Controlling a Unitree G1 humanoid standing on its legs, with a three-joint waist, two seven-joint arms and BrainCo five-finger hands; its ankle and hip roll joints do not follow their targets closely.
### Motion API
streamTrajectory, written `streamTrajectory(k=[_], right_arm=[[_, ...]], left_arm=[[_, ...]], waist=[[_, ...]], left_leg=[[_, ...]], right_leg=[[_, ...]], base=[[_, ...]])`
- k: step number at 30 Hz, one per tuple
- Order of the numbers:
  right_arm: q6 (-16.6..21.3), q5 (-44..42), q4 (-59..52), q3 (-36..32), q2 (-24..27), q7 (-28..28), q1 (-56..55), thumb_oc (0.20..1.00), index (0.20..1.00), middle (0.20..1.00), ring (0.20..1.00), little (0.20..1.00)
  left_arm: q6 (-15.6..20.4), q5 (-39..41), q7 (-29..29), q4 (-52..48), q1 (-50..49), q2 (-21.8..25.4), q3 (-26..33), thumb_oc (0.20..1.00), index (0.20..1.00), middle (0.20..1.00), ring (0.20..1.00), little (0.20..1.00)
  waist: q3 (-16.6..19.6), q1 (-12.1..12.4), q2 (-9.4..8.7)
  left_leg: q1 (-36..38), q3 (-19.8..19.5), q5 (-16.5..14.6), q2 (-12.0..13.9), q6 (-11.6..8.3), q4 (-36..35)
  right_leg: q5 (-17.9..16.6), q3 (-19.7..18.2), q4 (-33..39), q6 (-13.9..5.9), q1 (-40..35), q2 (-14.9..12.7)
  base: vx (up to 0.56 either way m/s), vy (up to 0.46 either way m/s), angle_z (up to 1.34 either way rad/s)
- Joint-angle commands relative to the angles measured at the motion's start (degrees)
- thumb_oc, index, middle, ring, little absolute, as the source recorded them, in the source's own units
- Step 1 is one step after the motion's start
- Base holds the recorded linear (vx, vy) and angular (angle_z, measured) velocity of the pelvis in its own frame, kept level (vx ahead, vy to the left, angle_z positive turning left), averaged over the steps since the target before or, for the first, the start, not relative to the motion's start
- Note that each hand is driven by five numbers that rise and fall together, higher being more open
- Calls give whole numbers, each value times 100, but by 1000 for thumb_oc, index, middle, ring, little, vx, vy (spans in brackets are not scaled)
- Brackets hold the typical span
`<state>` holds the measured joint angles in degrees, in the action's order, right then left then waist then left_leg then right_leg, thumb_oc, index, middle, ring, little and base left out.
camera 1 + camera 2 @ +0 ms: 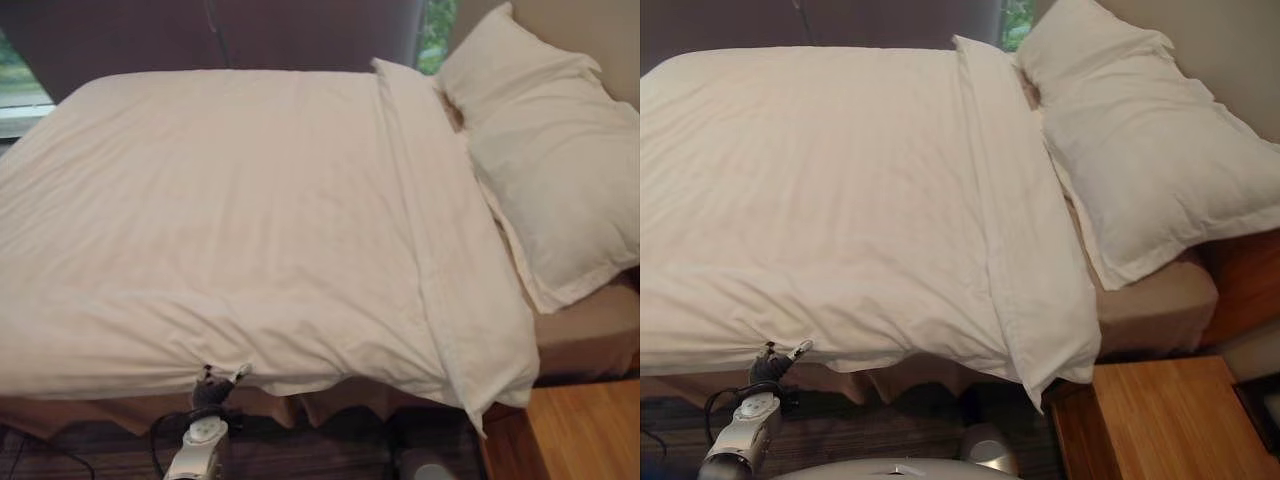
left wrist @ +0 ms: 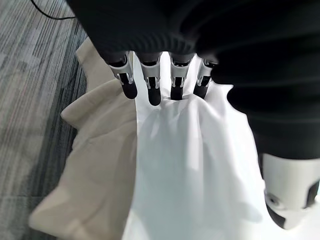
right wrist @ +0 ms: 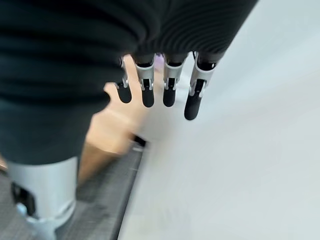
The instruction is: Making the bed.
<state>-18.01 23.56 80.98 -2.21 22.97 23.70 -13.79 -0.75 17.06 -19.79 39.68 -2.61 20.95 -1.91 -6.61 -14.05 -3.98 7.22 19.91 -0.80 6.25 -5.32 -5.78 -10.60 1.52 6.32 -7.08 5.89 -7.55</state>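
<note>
A white duvet (image 1: 250,200) lies spread smooth over the bed, with a folded-over band (image 1: 440,250) near the head end. One white pillow lies at the head, on the right. My left hand (image 1: 212,388) is at the duvet's near hanging edge, where the cloth puckers. In the left wrist view its straight fingers (image 2: 152,85) press their tips into a ridge of the white duvet (image 2: 190,165), the thumb held apart. My right hand (image 3: 170,85) hangs open over a white surface (image 3: 250,150) and holds nothing.
A beige bed skirt (image 1: 590,330) shows below the duvet and hangs beside my left hand (image 2: 95,170). A wooden nightstand (image 1: 1160,420) stands at the bed's near right corner. Striped grey carpet (image 2: 30,100) covers the floor. A dark curtain and window (image 1: 20,90) are behind the bed.
</note>
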Motion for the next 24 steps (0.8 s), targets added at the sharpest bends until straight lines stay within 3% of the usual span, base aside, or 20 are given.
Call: streamTrajectory(k=[1, 2, 3, 4, 8, 9, 11, 12, 13, 18, 19, 20, 24], right_arm=[[335, -135, -932, 145, 519, 493, 626, 1000, 1000, 1000, 1000, 1000], [382, -96, -1944, -29, 742, 490, 525, 564, 564, 564, 564, 564], [442, 7, -3761, -409, 1022, 469, 259, 200, 200, 200, 200, 200], [416, 23, -3816, -437, 1019, 445, 221, 200, 200, 200, 200, 200], [535, 122, -5894, -1205, 1197, 805, 283, 200, 200, 200, 200, 200], [526, 126, -5916, -1216, 1188, 798, 274, 200, 200, 200, 200, 200], [851, -290, -6640, -1473, 1051, 1127, 750, 200, 200, 200, 200, 200], [1208, -859, -7029, -1504, 847, 1243, 1092, 200, 200, 200, 200, 200], [1217, -878, -7026, -1500, 843, 1249, 1098, 200, 200, 200, 200, 200], [2786, -4088, -7448, -1162, -251, 829, 1993, 200, 200, 200, 200, 200], [2808, -4109, -7421, -1158, -249, 817, 2012, 200, 200, 200, 200, 200], [3304, -5343, -7445, -1030, -670, 417, 2327, 200, 200, 200, 200, 200], [3827, -6595, -7190, -666, -1117, 115, 2941, 200, 200, 200, 200, 200]], left_arm=[[282, -213, 354, -361, 309, -216, -185, 1000, 1000, 1000, 1000, 1000], [245, -218, 377, -401, 256, -234, -100, 1000, 1000, 1000, 1000, 1000], [161, -208, 387, -471, 199, -297, 30, 1000, 1000, 1000, 1000, 1000], [158, -210, 387, -476, 196, -300, 22, 1000, 1000, 1000, 1000, 1000], [96, -312, 429, -493, 167, -422, 76, 1000, 1000, 1000, 1000, 1000], [94, -313, 429, -494, 173, -419, 76, 1000, 1000, 1000, 1000, 1000], [84, -317, 554, -601, 125, -423, 30, 1000, 1000, 1000, 1000, 1000], [75, -300, 611, -686, 112, -425, -24, 1000, 1000, 1000, 1000, 1000], [71, -298, 612, -690, 117, -415, -16, 1000, 1000, 1000, 1000, 1000], [25, -181, 678, -757, 128, -360, -144, 1000, 1000, 1000, 1000, 1000], [26, -179, 679, -753, 138, -350, -134, 1000, 1000, 1000, 1000, 1000], [35, -83, 760, -699, 101, -372, -224, 1000, 1000, 1000, 1000, 1000], [123, 132, 927, -625, -36, -413, -417, 1000, 1000, 1000, 1000, 1000]], waist=[[-328, -92, -158], [-330, -136, -208], [-293, -214, -285], [-280, -205, -287], [-182, -256, -316], [-179, -254, -327], [-102, -215, -307], [-66, -186, -317], [-68, -187, -326], [-51, -104, -289], [-48, -109, -308], [-50, -54, -237], [-81, 111, -75]], left_leg=[[-11, -157, -206, 211, -24, 78], [25, -131, -238, 221, -19, 78], [42, -79, -254, 247, -14, 78], [20, -77, -224, 244, -17, 78], [70, -43, -278, 297, 2, 78], [47, -42, -241, 293, -2, 78], [73, -62, -285, 326, 10, 78], [63, -70, -241, 336, 5, 78], [56, -69, -236, 335, 4, 78], [81, -89, -236, 361, -16, 78], [55, -87, -197, 355, -20, 78], [67, -105, -205, 351, -26, 78], [59, -166, -182, 324, -52, 78]], right_leg=[[659, 4, -132, -317, -29, -312], [670, -13, -133, -335, -48, -300], [663, -51, -142, -341, -30, -289], [635, -56, -132, -332, -11, -291], [659, -70, -157, -354, 4, -260], [625, -75, -147, -342, 23, -262], [664, -65, -161, -348, 10, -243], [627, -74, -151, -327, 18, -234], [623, -77, -152, -324, 26, -234], [644, -80, -168, -300, 1, -203], [609, -86, -158, -288, 23, -208], [625, -83, -150, -277, 9, -203], [632, -58, -133, -256, -2, -226]], base=[[0, 0, 0], [0, 0, 0], [-7, -7, -13], [-9, 6, -17], [-2, 3, -2], [0, 0, 0], [12, 7, -5], [8, 5, -14], [-16, -7, -11], [1, -3, -14], [0, 0, 0], [9, -7, 12], [31, -4, 12]])
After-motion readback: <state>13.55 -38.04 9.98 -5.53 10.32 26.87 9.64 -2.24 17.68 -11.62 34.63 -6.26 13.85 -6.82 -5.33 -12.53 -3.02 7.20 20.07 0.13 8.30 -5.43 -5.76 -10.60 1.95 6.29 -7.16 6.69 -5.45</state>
